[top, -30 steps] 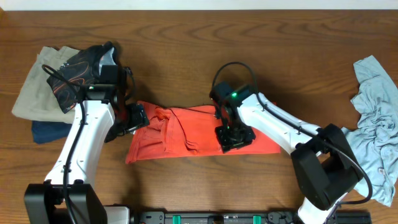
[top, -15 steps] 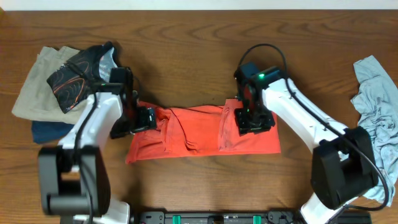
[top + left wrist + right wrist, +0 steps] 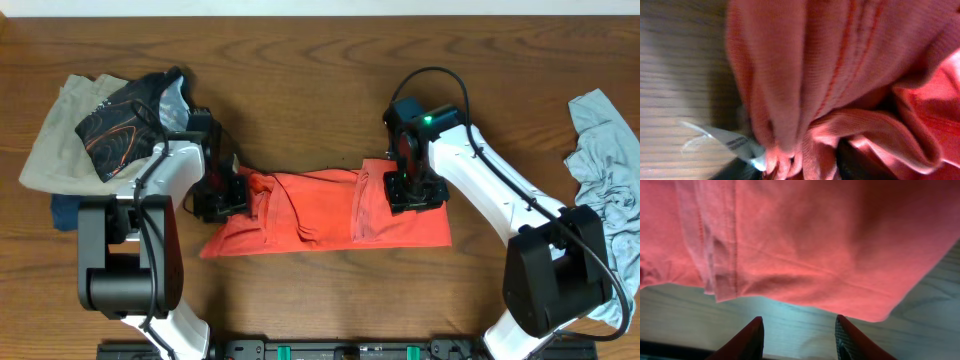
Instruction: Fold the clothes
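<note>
Overhead view: the orange-red soft cloth (image 3: pixel 320 212) lies in the middle of the brown wooden table (image 3: pixel 300 60). It is spread long from side to side.
Cloth feel: thin and soft, with stitched lines, a fold near the middle and a bunched-up lump at its left end. A small white tag (image 3: pixel 725 142) sticks out of that lump in the left wrist view.
Left gripper: the left gripper (image 3: pixel 222 193) sits on the left end of the cloth. Its dark fingers (image 3: pixel 855 162) are squeezed onto the bunched cloth.
Right gripper: the right gripper (image 3: pixel 414 190) is over the top right part of the cloth. In the right wrist view its two fingers (image 3: pixel 747 340) are spread apart with nothing between them. Bare table shows in the gap, just beside the cloth's edge.
Left side: a pile of other clothes lies near the white left arm (image 3: pixel 165 170). It has a tan cloth (image 3: pixel 50 145), a black top with orange squiggles (image 3: pixel 125 120) on it, and a dark blue folded piece (image 3: pixel 62 212) at the bottom.
Right side: a crumpled light blue cloth (image 3: pixel 605 190) lies at the table's right edge, well apart from the orange-red one.
In the way: the white right arm (image 3: pixel 490 185) reaches across the table between the two cloths.
</note>
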Motion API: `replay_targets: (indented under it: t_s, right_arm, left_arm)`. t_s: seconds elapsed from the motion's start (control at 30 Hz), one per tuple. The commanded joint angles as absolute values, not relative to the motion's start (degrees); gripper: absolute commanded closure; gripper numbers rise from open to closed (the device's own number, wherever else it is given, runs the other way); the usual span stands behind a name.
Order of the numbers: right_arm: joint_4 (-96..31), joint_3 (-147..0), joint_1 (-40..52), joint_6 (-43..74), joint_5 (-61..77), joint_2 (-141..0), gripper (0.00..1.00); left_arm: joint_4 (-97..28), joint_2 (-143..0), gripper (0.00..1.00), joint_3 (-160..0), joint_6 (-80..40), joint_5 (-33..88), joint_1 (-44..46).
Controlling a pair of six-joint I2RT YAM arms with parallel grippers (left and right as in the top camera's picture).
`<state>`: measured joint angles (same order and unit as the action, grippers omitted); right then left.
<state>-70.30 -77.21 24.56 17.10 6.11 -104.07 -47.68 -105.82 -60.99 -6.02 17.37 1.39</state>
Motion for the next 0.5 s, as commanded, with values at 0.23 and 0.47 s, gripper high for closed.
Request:
replay_targets:
  t_s: [0.23, 0.47]
  right_arm:
    - [-71.6, -78.4, 17.8, 16.2, -2.0, -103.1, 0.56]
    - [-72.5, -78.4, 10.5, 14.8, -4.5, -103.1, 0.53]
  left_arm:
    - [-51.0, -107.7, 0.94, -62.8, -5.4, 20.6, 0.8]
    - [-60.9, -103.8, 0.94, -72.6, -9.8, 7.6, -4.9]
